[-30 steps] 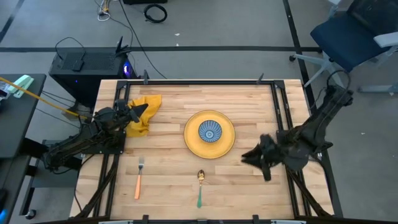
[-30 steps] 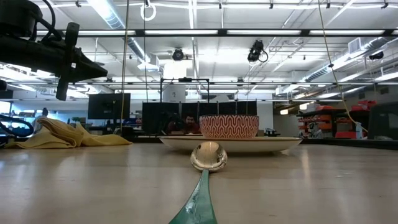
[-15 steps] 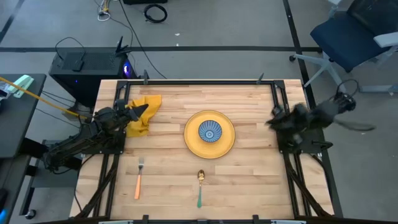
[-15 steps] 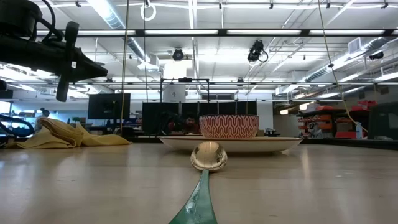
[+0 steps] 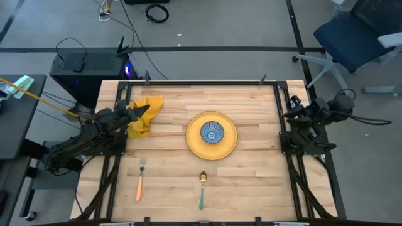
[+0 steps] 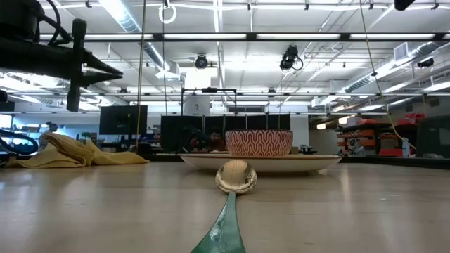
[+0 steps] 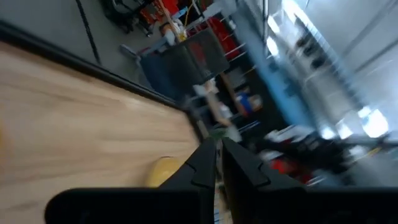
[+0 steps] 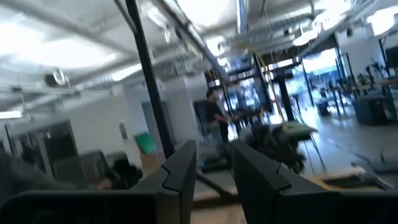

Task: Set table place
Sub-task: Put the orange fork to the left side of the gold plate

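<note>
Overhead view: the tabletop (image 5: 251,176), a light wooden butcher-block surface in a black frame, fills the centre of the scene and carries every item of the setting. A yellow plate (image 5: 211,135) lies at mid-tabletop with a blue patterned bowl (image 5: 212,132) seated in it. A spoon with a green handle (image 5: 202,189) lies just in front of the plate toward the near edge, and a fork with an orange handle (image 5: 141,179) lies to the left of the spoon, well apart from the plate. A crumpled yellow cloth (image 5: 146,114) rests near the far left corner. The left gripper (image 5: 139,110) hangs over the left side of the tabletop, its tip above the edge of the cloth; in the left wrist view its jaws are drawn almost together, with only a thin slit between them and nothing held. The right gripper (image 5: 293,104) is raised at the right edge of the tabletop, beside the black frame and well apart from the plate; in the right wrist view its jaws stand spread with a clear gap, empty, and point level into the room. Low view: the spoon's bowl sits directly before the plate, the cloth lies to the left, and the left arm crosses the upper left, clear of the surface.
</note>
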Controlling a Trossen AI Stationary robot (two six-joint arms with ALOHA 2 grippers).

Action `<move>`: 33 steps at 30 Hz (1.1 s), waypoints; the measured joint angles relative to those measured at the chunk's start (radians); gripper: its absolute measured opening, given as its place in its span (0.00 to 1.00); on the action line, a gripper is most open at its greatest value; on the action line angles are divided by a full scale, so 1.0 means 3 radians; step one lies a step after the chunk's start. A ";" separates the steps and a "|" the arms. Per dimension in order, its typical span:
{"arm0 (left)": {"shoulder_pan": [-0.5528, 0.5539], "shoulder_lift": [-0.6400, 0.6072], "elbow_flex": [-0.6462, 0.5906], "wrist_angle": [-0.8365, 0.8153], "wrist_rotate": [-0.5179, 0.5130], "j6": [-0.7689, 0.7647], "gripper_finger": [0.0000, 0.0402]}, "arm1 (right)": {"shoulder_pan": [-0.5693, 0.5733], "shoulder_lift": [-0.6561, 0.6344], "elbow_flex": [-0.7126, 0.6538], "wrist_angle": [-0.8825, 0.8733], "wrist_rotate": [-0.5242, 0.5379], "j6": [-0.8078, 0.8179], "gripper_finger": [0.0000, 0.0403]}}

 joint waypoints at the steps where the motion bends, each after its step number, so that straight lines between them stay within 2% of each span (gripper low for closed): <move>1: 0.0000 0.0000 0.0000 0.0067 0.0018 -0.0082 0.07 | 0.0000 0.0003 -0.0001 -0.0077 0.0005 0.0010 0.27; 5: 0.0001 0.0001 -0.0001 0.0674 0.0272 0.0030 0.07 | 0.0000 0.0008 -0.0001 -0.0244 0.0004 -0.0011 0.27; 8: 0.0000 -0.0001 -0.0001 0.1822 0.0543 0.0208 0.06 | 0.0000 0.0008 -0.0001 -0.0300 0.0005 0.0011 0.27; 12: 0.0000 -0.0002 0.0144 0.3300 0.0656 0.0312 0.05 | 0.0000 0.0008 -0.0001 -0.0293 0.0006 0.0015 0.27; 14: 0.0001 -0.0003 0.0376 0.3613 0.0780 0.0291 0.05 | 0.0000 0.0008 -0.0001 -0.0290 0.0006 0.0017 0.27; 16: 0.0001 -0.0001 0.0709 0.3556 0.0888 0.0219 0.06 | 0.0000 0.0008 -0.0001 -0.0292 0.0006 0.0019 0.27; 19: 0.0001 0.0062 0.1351 0.3055 0.1146 0.0345 0.07 | 0.0000 0.0008 -0.0001 -0.0292 0.0006 0.0019 0.27; 22: 0.0011 0.0292 0.2059 0.2146 0.1413 0.0475 0.07 | 0.0000 0.0008 -0.0001 -0.0290 0.0006 0.0019 0.27; 28: 0.0105 0.1154 0.3407 -0.0534 0.1999 0.0190 0.06 | 0.0000 0.0008 -0.0001 -0.0290 0.0006 0.0020 0.27; 31: 0.0147 0.1624 0.3810 -0.1952 0.2183 0.0040 0.06 | 0.0000 0.0009 -0.0001 -0.0289 0.0006 0.0020 0.27; 33: 0.0148 0.1891 0.3929 -0.2782 0.2196 0.0029 0.06 | 0.0001 0.0009 -0.0001 -0.0290 0.0006 0.0020 0.27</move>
